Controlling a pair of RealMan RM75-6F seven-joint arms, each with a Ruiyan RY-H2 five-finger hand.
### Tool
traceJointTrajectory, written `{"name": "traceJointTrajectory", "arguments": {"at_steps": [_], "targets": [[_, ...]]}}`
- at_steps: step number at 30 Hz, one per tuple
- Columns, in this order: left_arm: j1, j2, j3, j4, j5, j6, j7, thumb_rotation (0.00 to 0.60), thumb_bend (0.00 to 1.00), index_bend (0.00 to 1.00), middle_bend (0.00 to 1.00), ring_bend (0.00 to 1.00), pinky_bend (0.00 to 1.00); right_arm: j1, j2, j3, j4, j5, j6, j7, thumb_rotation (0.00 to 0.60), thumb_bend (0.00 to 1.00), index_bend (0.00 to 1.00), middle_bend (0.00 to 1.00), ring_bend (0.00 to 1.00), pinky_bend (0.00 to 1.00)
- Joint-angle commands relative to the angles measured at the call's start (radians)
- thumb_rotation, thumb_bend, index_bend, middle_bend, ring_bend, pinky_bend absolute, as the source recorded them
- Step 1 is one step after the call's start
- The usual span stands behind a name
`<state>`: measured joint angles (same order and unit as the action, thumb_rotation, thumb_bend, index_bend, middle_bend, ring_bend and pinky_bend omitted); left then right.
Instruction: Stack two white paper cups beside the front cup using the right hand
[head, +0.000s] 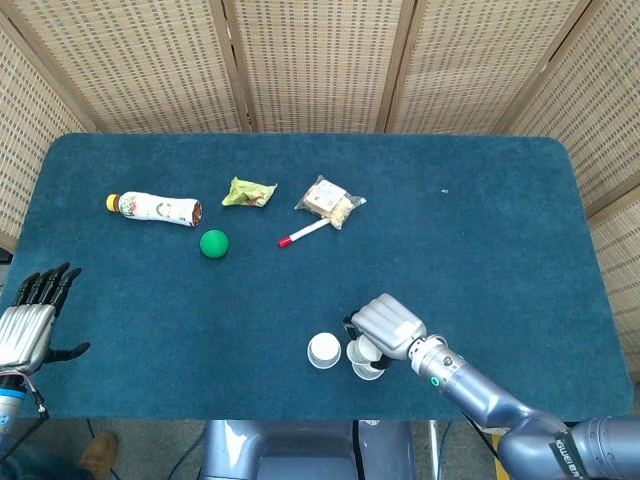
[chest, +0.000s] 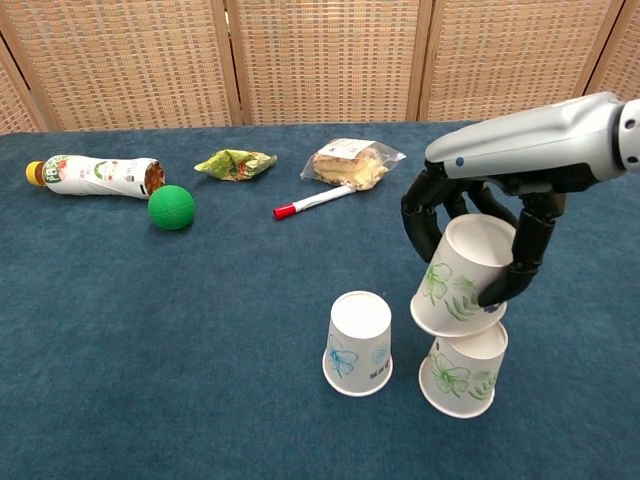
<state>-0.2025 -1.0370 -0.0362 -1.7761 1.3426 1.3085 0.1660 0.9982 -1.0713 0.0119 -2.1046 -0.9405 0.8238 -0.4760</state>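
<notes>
My right hand (chest: 480, 240) (head: 390, 328) grips an upside-down white paper cup (chest: 460, 280) with green leaf print, tilted and held just over another inverted paper cup (chest: 463, 375) near the front edge. The held cup's rim meets or nearly meets the top of that lower cup. To its left stands the front cup (chest: 359, 343) (head: 324, 350), also upside down and alone. In the head view the hand covers only a small part of the two right cups (head: 366, 362). My left hand (head: 28, 320) hangs off the table's left edge with fingers spread, holding nothing.
At the back lie a bottle (chest: 95, 175) on its side, a green ball (chest: 171, 207), a crumpled green wrapper (chest: 235, 163), a red-capped marker (chest: 315, 200) and a snack bag (chest: 348, 164). The blue table (head: 480, 230) ends just in front of the cups.
</notes>
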Motion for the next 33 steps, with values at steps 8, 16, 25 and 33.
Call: {"name": "traceJointTrajectory", "arguments": {"at_steps": [8,16,25,33], "targets": [[-0.003,-0.004,-0.002,0.003,-0.006,-0.006,0.006,0.600,0.00,0.00,0.00,0.00,0.00,0.001,-0.049,0.004,0.028,-0.014,-0.003,0.001,0.600,0.40,0.48,0.56,0.58,0.66],[-0.004,-0.004,-0.003,0.003,-0.009,-0.010,0.006,0.600,0.00,0.00,0.00,0.00,0.00,0.009,-0.078,0.007,0.029,-0.007,-0.001,-0.012,0.600,0.17,0.31,0.39,0.43,0.53],[-0.004,-0.001,-0.006,0.005,-0.011,-0.012,-0.002,0.600,0.00,0.00,0.00,0.00,0.00,0.068,-0.017,-0.028,-0.034,0.091,-0.036,-0.092,0.600,0.00,0.00,0.02,0.07,0.16],[-0.002,0.001,-0.005,0.006,-0.007,-0.010,-0.009,0.600,0.00,0.00,0.00,0.00,0.00,0.037,0.162,-0.008,-0.191,0.041,0.041,-0.072,0.600,0.00,0.00,0.00,0.05,0.14]]}}
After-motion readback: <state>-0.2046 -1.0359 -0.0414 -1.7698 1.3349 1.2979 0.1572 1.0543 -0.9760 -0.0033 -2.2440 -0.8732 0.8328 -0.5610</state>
